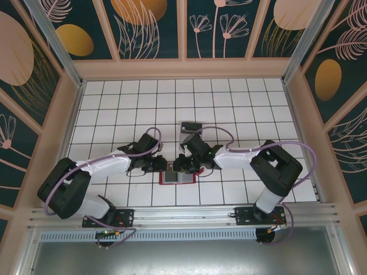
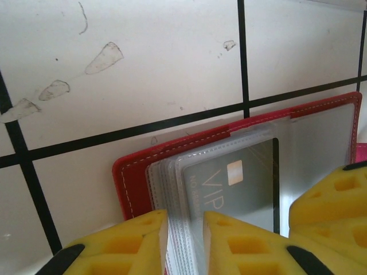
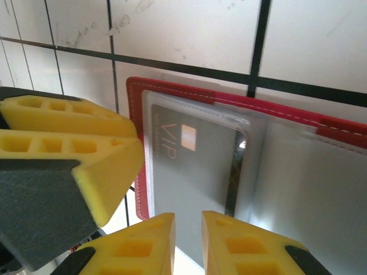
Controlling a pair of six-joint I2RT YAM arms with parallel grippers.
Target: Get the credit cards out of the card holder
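The red card holder lies open on the white tiles between both arms. My left gripper is part open at the stack of clear sleeves standing up from the red cover. A grey credit card marked VIP sits in the front sleeve. In the right wrist view that credit card reaches past the near edge of the red cover. My right gripper hangs over the card's near edge with its jaws a narrow gap apart. I cannot tell whether they pinch it. The left gripper's yellow finger stands close beside it.
A clear plastic box stands just beyond the right gripper, with a dark flat piece at its far end. Wooden walls close in the tiled floor on three sides. The two grippers' fingers nearly touch.
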